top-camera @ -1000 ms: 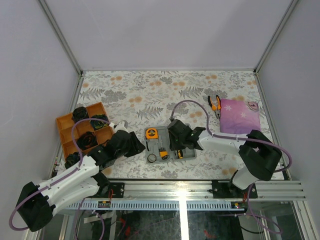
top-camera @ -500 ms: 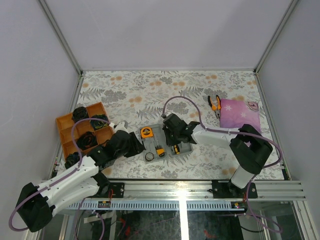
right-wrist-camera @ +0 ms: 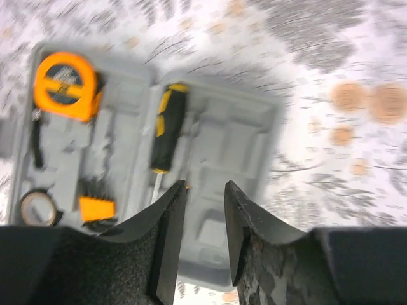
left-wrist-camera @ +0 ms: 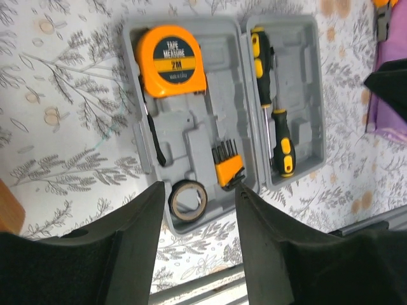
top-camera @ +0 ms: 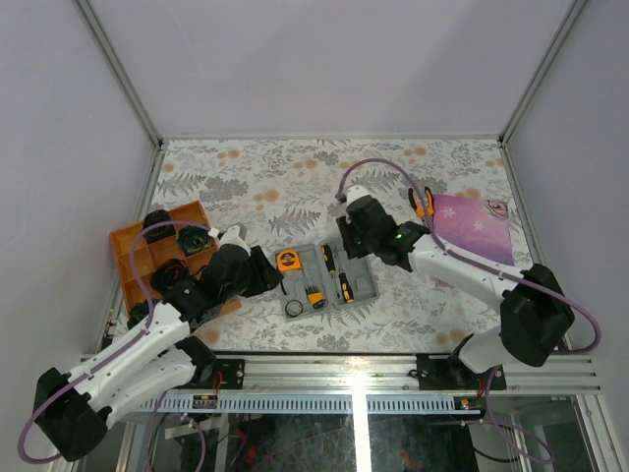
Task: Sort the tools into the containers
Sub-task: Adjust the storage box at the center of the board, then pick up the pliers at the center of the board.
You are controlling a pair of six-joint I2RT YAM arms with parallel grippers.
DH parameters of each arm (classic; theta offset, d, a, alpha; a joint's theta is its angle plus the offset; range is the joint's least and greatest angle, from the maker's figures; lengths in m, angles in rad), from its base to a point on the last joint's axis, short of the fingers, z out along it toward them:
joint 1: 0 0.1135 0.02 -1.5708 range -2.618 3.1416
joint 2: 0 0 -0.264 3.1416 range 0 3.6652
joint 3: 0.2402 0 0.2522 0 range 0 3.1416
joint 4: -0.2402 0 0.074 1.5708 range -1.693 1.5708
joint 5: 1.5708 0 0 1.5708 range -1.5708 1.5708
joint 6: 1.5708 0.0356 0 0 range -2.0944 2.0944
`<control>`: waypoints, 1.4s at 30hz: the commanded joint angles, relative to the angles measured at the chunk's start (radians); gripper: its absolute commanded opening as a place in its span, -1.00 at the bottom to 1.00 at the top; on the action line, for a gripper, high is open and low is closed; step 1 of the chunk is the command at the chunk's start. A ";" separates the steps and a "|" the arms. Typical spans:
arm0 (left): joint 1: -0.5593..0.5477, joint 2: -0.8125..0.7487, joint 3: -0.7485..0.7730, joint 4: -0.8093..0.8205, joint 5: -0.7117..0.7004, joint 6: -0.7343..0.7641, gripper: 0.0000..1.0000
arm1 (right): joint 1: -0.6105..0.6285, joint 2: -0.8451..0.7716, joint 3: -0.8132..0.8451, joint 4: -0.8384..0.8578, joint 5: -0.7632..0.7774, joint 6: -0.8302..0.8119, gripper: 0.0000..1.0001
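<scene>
The grey case (top-camera: 362, 285) lies open near the table's front. Its left half holds the orange tape measure (top-camera: 287, 261), the bit set (top-camera: 314, 297) and the tape ring (top-camera: 296, 309). Two black-and-yellow screwdrivers (top-camera: 330, 258) lie by the hinge. The left wrist view shows the tape measure (left-wrist-camera: 170, 60), bit set (left-wrist-camera: 227, 164), tape ring (left-wrist-camera: 187, 199) and screwdrivers (left-wrist-camera: 283, 149). My left gripper (left-wrist-camera: 199, 190) hangs open and empty over the case's near-left edge. My right gripper (right-wrist-camera: 205, 187) is open and empty above the right half (right-wrist-camera: 238, 149). The pliers (top-camera: 423, 205) lie on the table.
A purple star-patterned cloth (top-camera: 472, 228) lies at the right, next to the pliers. An orange divided tray (top-camera: 138, 258) with dark items stands at the left, close to my left arm. The floral table covering (top-camera: 295, 177) stretches behind the case.
My right gripper has lifted off the case and drawn back toward the far right, its jaws spreading. The case slid a little to the left. My left arm shifted slightly.
</scene>
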 commanded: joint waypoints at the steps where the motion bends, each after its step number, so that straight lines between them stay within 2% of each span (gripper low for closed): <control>1: 0.087 0.016 0.065 0.033 0.090 0.068 -0.05 | -0.114 -0.062 0.056 -0.037 0.099 -0.040 -0.20; 9: 0.242 0.048 0.172 -0.035 0.155 0.190 -0.04 | -0.368 0.007 0.147 -0.065 0.081 -0.033 0.00; 15: 0.257 0.039 0.276 -0.146 0.176 0.303 -0.03 | -0.495 0.139 0.246 -0.085 0.049 -0.041 0.06; 19: 0.257 0.022 0.293 -0.175 0.172 0.347 -0.02 | -0.562 0.209 0.280 -0.057 -0.003 -0.064 0.12; 33: 0.256 0.028 0.249 -0.130 0.212 0.346 0.02 | -0.660 0.514 0.547 -0.165 -0.086 -0.148 0.13; 42: 0.256 0.031 0.247 -0.126 0.203 0.343 0.03 | -0.688 0.650 0.673 -0.222 -0.071 -0.177 0.09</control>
